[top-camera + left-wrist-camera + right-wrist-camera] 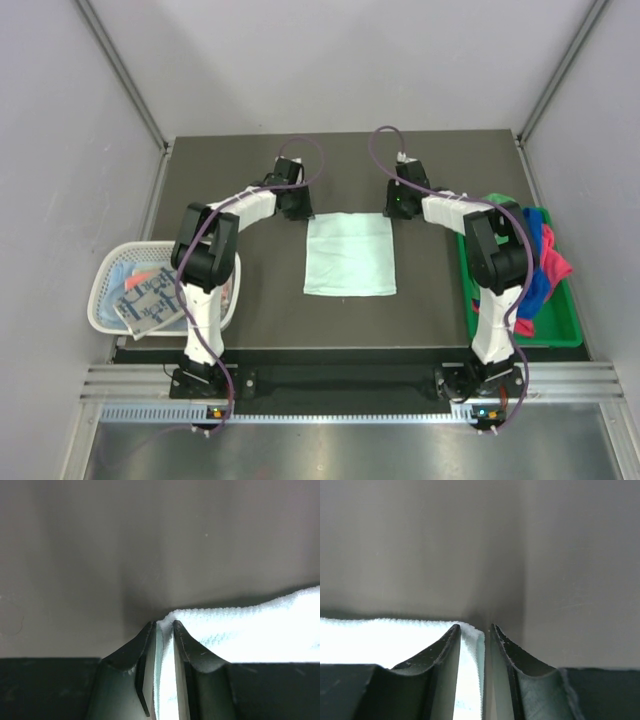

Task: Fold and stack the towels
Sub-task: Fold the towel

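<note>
One pale mint towel (350, 258) lies flat and square in the middle of the dark table. My left gripper (297, 212) is down at its far left corner. In the left wrist view that gripper (163, 625) is closing on the corner, with the white-mint cloth (250, 625) filling the narrow gap. At the far right corner is my right gripper (397, 208). Its jaws (474, 627) stand narrowly open around the towel (380, 640), the cloth against one finger and a thin gap to the other.
A white mesh basket (100, 290) at the left edge holds a folded navy patterned towel (150, 300) over other cloths. A green bin (570, 335) at the right edge holds a pink towel (553, 262) and a blue one (535, 290).
</note>
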